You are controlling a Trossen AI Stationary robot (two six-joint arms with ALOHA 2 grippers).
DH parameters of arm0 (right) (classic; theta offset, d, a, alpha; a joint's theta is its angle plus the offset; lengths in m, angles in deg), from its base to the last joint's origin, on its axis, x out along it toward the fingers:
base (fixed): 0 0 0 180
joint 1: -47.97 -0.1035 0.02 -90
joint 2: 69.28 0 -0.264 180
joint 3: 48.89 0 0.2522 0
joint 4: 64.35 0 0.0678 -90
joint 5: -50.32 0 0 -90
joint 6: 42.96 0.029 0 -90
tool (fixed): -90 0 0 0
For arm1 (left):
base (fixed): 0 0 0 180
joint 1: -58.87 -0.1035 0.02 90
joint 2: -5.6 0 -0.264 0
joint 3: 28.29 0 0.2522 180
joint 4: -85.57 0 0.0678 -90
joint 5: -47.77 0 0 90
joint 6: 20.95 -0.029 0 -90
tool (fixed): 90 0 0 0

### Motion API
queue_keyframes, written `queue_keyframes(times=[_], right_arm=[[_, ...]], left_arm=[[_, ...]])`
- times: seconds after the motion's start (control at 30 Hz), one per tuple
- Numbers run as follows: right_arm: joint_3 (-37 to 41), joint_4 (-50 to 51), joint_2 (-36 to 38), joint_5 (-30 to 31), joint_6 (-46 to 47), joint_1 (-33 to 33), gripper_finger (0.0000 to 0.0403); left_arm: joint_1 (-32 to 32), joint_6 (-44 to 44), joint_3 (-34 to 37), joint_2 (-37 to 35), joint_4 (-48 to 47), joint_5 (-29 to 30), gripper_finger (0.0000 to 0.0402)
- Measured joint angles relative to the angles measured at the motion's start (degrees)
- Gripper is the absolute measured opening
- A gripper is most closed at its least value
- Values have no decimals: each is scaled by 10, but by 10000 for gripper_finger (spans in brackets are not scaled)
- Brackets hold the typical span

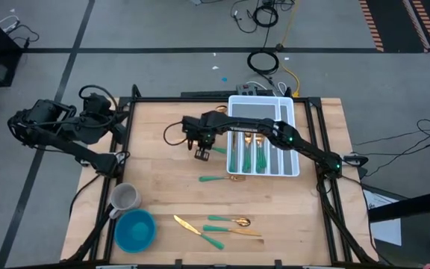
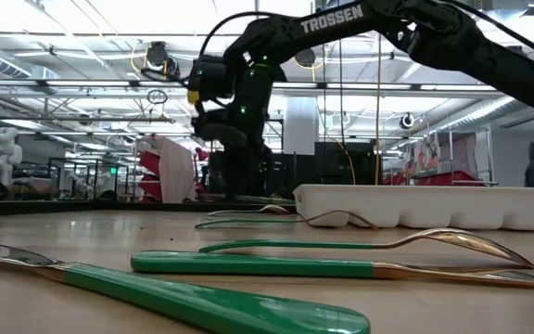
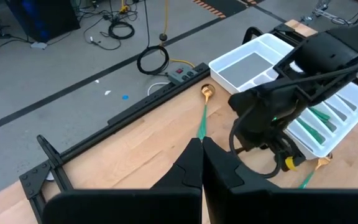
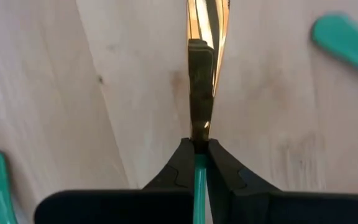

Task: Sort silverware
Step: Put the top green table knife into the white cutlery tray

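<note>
the jaws of the right gripper (image 4: 195, 149) are closed on a fork (image 4: 199, 81) at the join of its teal handle and gold head, over the table (image 1: 163, 134) just left of the white tray (image 1: 263, 104). more silverware (image 1: 222, 224) is spread near the front edge, and several pieces lie in the tray. the left gripper (image 3: 202, 149) is held shut and empty at the table's left edge.
</note>
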Motion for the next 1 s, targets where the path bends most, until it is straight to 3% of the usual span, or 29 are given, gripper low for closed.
queue_keyframes(times=[0.23,0.53,0.73,1.0], right_arm=[[-1,-64,34,-28,34,13,0],[-1,-87,94,-15,110,54,0],[-3,-22,137,14,168,90,0],[-3,101,205,65,175,104,0]], left_arm=[[0,0,0,0,0,0,0],[0,0,0,0,0,0,0],[0,1,0,0,0,0,0],[0,5,0,0,0,0,0]])
